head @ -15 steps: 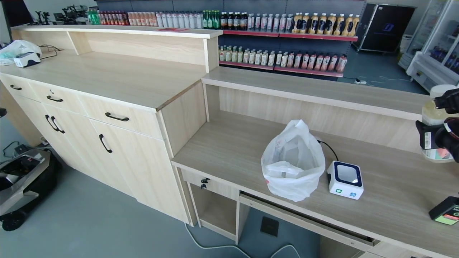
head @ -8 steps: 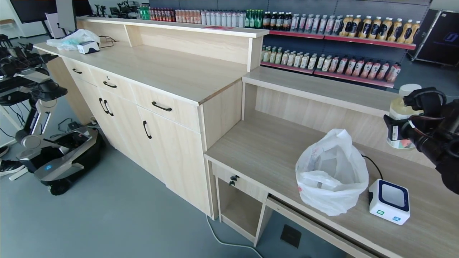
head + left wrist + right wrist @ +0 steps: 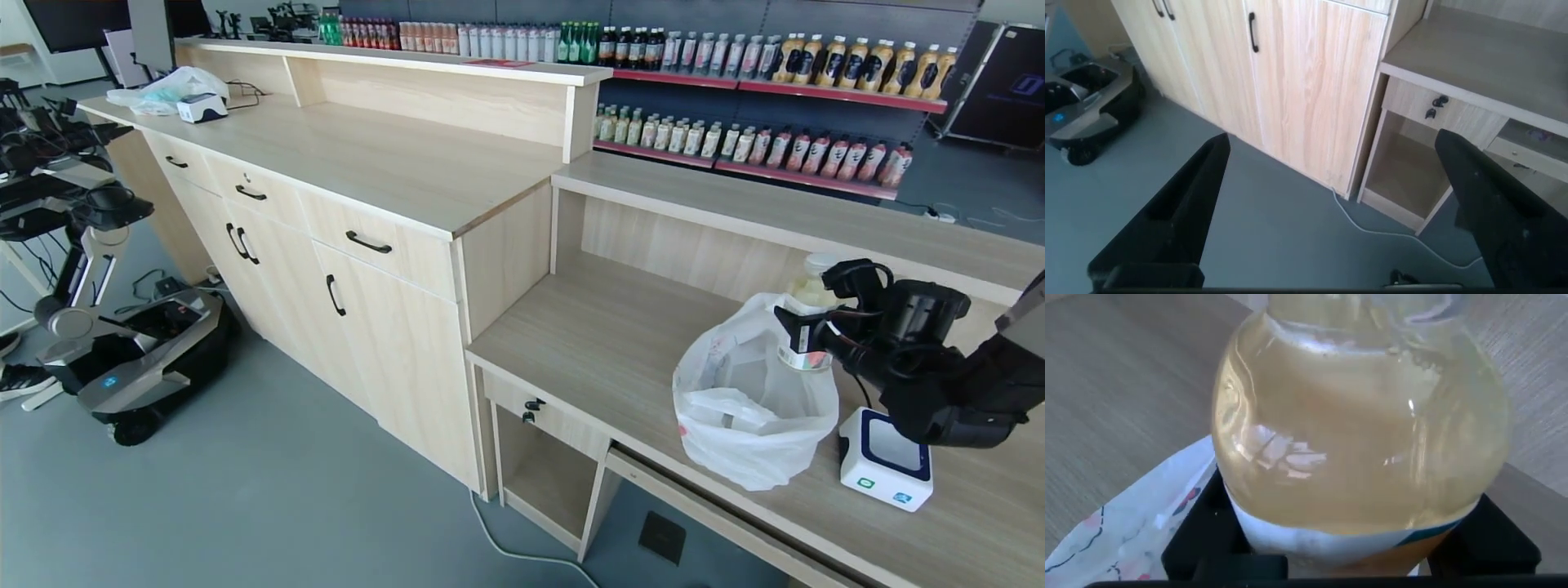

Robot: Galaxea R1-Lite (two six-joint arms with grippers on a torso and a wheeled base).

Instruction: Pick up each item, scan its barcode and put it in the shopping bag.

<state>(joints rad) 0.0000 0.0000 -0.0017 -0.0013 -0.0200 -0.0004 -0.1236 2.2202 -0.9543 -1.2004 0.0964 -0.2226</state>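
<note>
1. Right gripper (image 3: 804,333): my two fingers are clamped on one bottle (image 3: 808,314), one on each side of its lower label band. The bottle has a white cap and holds pale yellow liquid. It is upright.
2. Bottle position: in the air over the far rim of one white shopping bag (image 3: 751,408). I cannot tell whether the bottle base touches the plastic. The bag mouth is open.
3. The shopping bag stands on the lower desk (image 3: 620,327). One scanner (image 3: 886,457) sits just beside it on my right, window facing up, with one black cable running behind the bag.
4. Left gripper (image 3: 1331,147): my two fingers (image 3: 1167,220) are spread apart with nothing between them, above the floor in front of the cabinet doors.
5. On the taller counter (image 3: 367,155), well apart from the work: one second bag (image 3: 163,88) and one second scanner (image 3: 200,107), touching.
6. Behind the desk: two shelves (image 3: 694,79) of drink bottles.
</note>
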